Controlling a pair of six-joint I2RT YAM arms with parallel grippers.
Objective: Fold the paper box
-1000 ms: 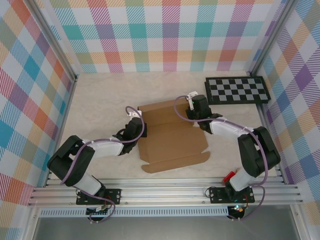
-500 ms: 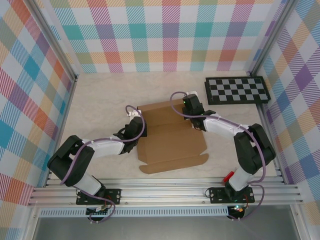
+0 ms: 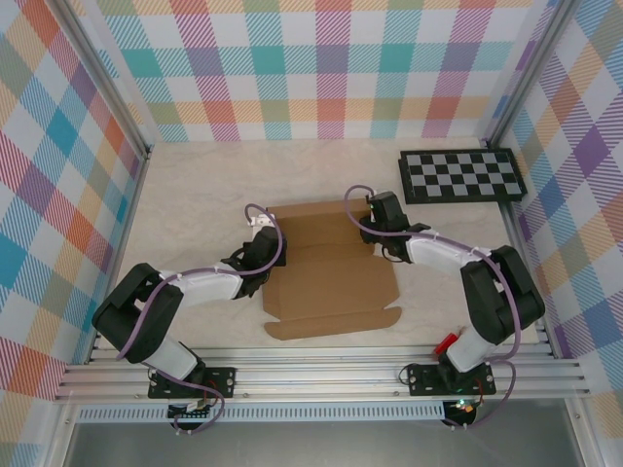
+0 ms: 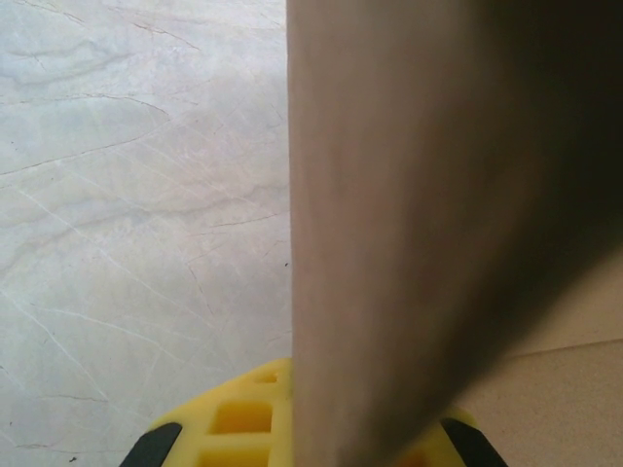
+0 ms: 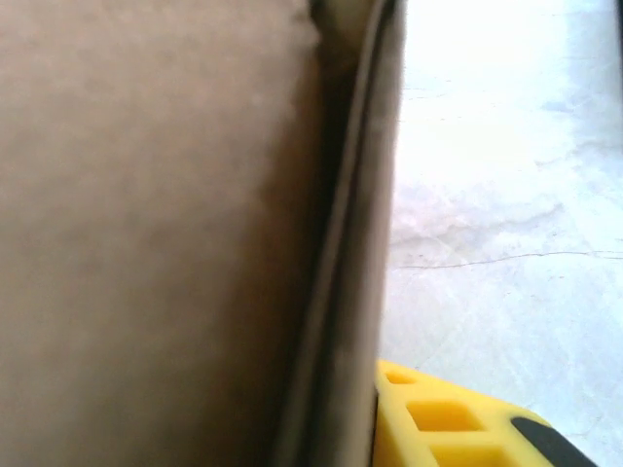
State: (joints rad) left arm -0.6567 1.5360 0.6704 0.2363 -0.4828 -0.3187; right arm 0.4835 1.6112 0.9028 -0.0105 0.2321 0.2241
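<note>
Lying in the middle of the table point(image 3: 195, 185), the paper box point(image 3: 326, 277) is a brown sheet, mostly flat, with fold lines across it and small tabs at its near corners. Its far edge is toward the back wall, and its near edge is not far from the metal rail point(image 3: 321, 375) where the arms are fixed.

The top view gives the whole outline, and it shows the left gripper point(image 3: 261, 240) at the left edge of the box and the right gripper point(image 3: 378, 212) at the far right corner.

The wrist views add what the top view cannot show. From the left wrist, a flap point(image 4: 419, 195) stands up very close to the camera and blurred. It rises from the yellow fingers point(image 4: 229, 423), which are pressed together on it. A flat part of the box lies at the lower right, and bare table is on the left.

From the right wrist, cardboard covers the left side, and its edge point(image 5: 355, 243) looks like two layers. One yellow finger point(image 5: 438, 423) is just beside this edge. I cannot tell if this gripper is spread or pinching the cardboard.

On the left and the far side of the box, the table is open up to the plaid walls point(image 3: 58, 195). On the far right lies a checkerboard panel point(image 3: 462, 175), near the right gripper but apart from the box. A small red thing point(image 3: 445, 342) lies beside the base of the right arm.
</note>
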